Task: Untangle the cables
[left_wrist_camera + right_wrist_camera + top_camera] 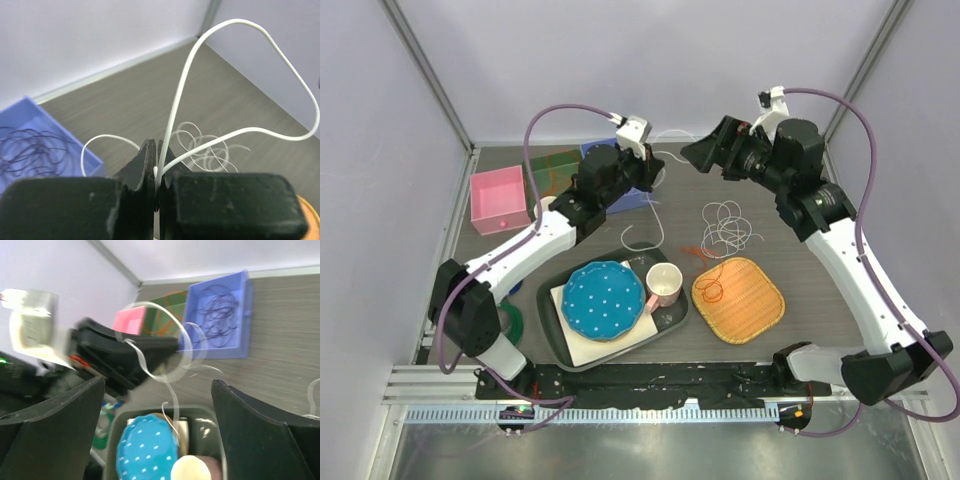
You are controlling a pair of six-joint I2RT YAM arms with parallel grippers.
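Just beside the blue box point(245, 315), the left claw point(156, 167) is clenched on a white cable point(179, 100). It should draw away slowly, keeping the cable clear of the tangle point(728, 228) on the counter point(810, 330). The right claw point(159, 385) gapes, empty.

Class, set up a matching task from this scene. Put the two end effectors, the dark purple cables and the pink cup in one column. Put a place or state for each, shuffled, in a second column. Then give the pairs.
Column A
1. left end effector
2. right end effector
3. dark purple cables
4. pink cup

Column B
a. lying in the blue box
b. open
c. on the grey tray, beside the dotted blue plate
d. shut on a white cable

Pairs: 1-d, 2-b, 3-a, 4-c
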